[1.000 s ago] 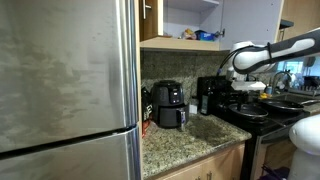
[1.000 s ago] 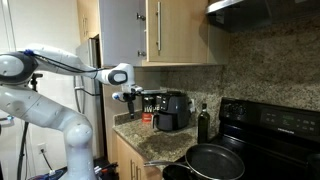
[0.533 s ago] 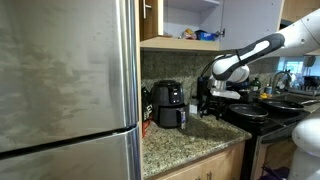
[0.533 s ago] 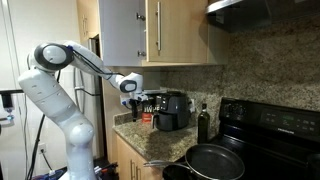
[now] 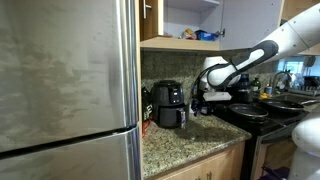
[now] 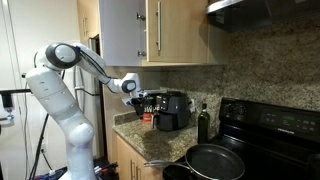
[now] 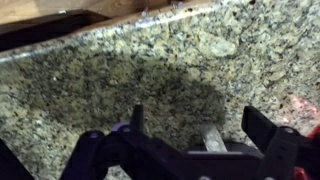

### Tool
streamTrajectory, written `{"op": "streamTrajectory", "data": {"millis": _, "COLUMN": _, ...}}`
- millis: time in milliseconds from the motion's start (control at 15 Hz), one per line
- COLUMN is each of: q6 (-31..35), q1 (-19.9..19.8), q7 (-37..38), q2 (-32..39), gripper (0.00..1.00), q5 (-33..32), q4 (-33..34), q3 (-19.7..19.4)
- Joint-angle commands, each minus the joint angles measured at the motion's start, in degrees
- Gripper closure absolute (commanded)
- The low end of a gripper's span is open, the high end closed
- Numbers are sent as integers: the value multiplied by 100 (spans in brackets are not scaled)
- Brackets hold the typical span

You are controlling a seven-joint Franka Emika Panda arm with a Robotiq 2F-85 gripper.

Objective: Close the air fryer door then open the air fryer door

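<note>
The air fryer (image 5: 167, 103) is small and black with a rounded top and stands on the granite counter against the backsplash; it also shows in the other exterior view (image 6: 172, 110). Its door (image 5: 170, 117) is the lower front panel, which looks flush with the body (image 6: 165, 121). My gripper (image 5: 199, 101) hangs over the counter beside the air fryer, a short gap away and not touching it (image 6: 135, 98). In the wrist view the gripper (image 7: 198, 125) is open and empty, with granite and the air fryer's handle showing between the fingers. Most of the air fryer is out of the wrist view.
A steel fridge (image 5: 65, 80) fills the counter's end. A taller black appliance (image 5: 206, 92) stands behind the gripper. A dark bottle (image 6: 203, 122), a black stove (image 6: 270, 125) and a frying pan (image 6: 215, 160) lie past the air fryer. Cabinets (image 6: 180, 30) hang overhead.
The arm has swung in from over the counter's front edge toward the air fryer and dropped lower over the counter. The air fryer has not moved.
</note>
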Motion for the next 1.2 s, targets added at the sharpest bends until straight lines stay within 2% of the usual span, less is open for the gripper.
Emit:
{"op": "streamTrajectory", "data": {"millis": 0, "q6": 821, "q1": -76, "q7": 269, "q2": 841, "gripper": 0, "q5": -433, "q4": 659, "q3": 209}}
{"op": "streamTrajectory", "data": {"millis": 67, "q6": 982, "q1": -93, "q7": 439, "q2": 918, "gripper": 0, "q5": -433, "q4": 755, "q3": 202}}
{"op": "streamTrajectory", "data": {"millis": 133, "q6": 740, "q1": 57, "q7": 265, "q2": 507, "gripper": 0, "q5": -320, "q4": 389, "q3": 107}}
{"op": "streamTrajectory", "data": {"millis": 333, "q6": 915, "q1": 63, "q7": 361, "q2": 821, "gripper": 0, "q5": -344, "q4": 673, "q3": 82}}
{"op": "streamTrajectory", "data": {"millis": 600, "q6": 916, "q1": 61, "q7": 363, "q2": 843, "gripper": 0, "q5": -345, "q4": 700, "q3": 79}}
{"op": "streamTrajectory", "data": {"millis": 667, "q6": 1111, "q1": -22, "q7": 378, "q2": 975, "gripper": 0, "q5": -718, "q4": 709, "q3": 165}}
{"op": "streamTrajectory", "data": {"millis": 733, "q6": 1383, "q1": -235, "q7": 595, "q2": 1099, "gripper": 0, "q5": -1482, "q4": 711, "q3": 317}}
{"op": "streamTrajectory", "data": {"millis": 933, "q6": 2046, "q1": -423, "q7": 474, "q2": 1206, "gripper": 0, "q5": -2669, "q4": 623, "q3": 179}}
{"op": "streamTrajectory", "data": {"millis": 1067, "q6": 2491, "q1": -584, "q7": 656, "q2": 1377, "gripper": 0, "q5": -3122, "q4": 620, "q3": 130}}
{"op": "streamTrajectory", "data": {"millis": 1133, "q6": 2679, "q1": -575, "q7": 604, "q2": 1489, "gripper": 0, "q5": -3097, "q4": 625, "q3": 68}}
